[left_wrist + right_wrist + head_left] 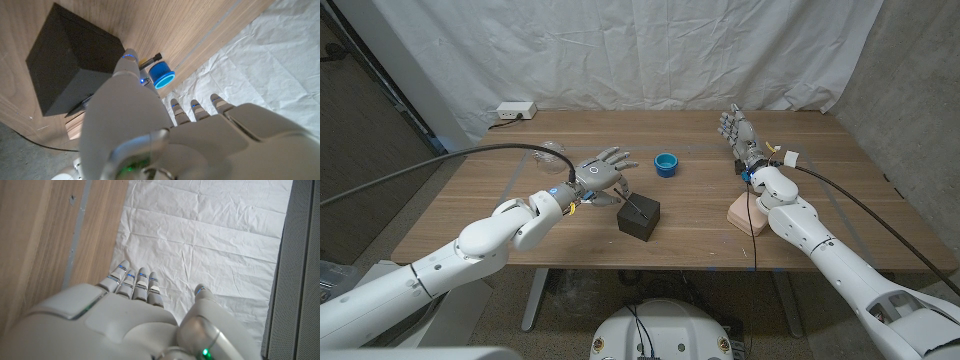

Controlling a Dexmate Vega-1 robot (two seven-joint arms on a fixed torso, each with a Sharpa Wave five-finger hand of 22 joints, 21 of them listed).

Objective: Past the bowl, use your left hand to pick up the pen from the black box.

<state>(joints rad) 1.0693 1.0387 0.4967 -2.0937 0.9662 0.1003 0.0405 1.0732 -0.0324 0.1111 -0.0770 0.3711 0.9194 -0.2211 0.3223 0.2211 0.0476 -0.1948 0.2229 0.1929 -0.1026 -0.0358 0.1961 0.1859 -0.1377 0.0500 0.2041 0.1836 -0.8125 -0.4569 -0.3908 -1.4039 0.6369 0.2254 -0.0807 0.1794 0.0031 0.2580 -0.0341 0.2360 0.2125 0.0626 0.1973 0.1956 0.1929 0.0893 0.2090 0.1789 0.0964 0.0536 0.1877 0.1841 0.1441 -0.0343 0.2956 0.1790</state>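
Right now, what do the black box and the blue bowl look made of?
Black box: matte, non-reflective faces with soft edges, possibly foam or painted block; hard to tell. Blue bowl: smooth, evenly saturated colour with a slight sheen, likely plastic.

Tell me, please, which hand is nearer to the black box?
Left. The left hand hovers just beside the black box, fingers spread; the right hand stands far across the table.

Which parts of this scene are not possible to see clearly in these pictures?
- Pen on the black box: head view, a thin line, its ends too small to tell.
- Black box top: left wrist view, partly covered by the left hand.
- Clear bowl: head view, transparent, faint outline.
- Right hand palm: turned away.
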